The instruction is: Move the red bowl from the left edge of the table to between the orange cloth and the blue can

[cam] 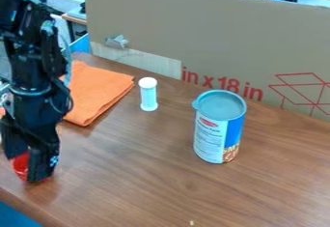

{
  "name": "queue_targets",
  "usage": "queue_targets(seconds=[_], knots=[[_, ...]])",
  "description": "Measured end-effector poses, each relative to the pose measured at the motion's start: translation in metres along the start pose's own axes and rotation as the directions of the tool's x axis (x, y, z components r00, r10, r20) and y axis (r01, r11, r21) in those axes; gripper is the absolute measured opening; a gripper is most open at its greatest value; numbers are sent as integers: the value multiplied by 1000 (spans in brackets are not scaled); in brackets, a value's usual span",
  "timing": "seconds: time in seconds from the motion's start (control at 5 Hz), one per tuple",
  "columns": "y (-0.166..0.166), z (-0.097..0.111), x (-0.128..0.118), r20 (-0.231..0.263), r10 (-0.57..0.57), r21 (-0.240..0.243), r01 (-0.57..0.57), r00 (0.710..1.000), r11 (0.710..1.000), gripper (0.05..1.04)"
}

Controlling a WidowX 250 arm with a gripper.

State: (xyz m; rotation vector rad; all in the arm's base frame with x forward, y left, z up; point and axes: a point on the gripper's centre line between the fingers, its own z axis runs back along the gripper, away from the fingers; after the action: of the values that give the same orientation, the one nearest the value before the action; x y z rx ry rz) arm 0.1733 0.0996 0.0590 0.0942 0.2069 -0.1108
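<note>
Red object, low at left near table edge, partly hidden by gripper. Lies right at gripper's lower end, between its two sides. Cannot tell if grip is wide, narrow or closed on object. Gripper points down, probably for straight access from above. Orange cloth folded flat behind, likely for compactness. White-capped tube and lidded can upright on their bases, well apart from gripper. Cardboard behind, probably as screen.
</note>
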Motion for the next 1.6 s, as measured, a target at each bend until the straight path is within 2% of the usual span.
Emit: queue_targets(seconds=[0.2, 0.6, 0.8, 1.0, 1.4, 1.6], knots=[[-1, -9, 7, 13, -7, -9, 7, 1000, 1000, 1001], [3, -17, 15, 62, 17, 22, -18, 998, 1000, 1001], [3, -24, 15, 43, 21, 26, -22, 999, 999, 1001], [3, -25, 17, 57, 14, 27, -16, 998, 1000, 959], [2, -29, 18, 65, 10, 22, -11, 998, 1000, 379], [2, -30, 18, 62, 11, 21, -13, 998, 1000, 169]])
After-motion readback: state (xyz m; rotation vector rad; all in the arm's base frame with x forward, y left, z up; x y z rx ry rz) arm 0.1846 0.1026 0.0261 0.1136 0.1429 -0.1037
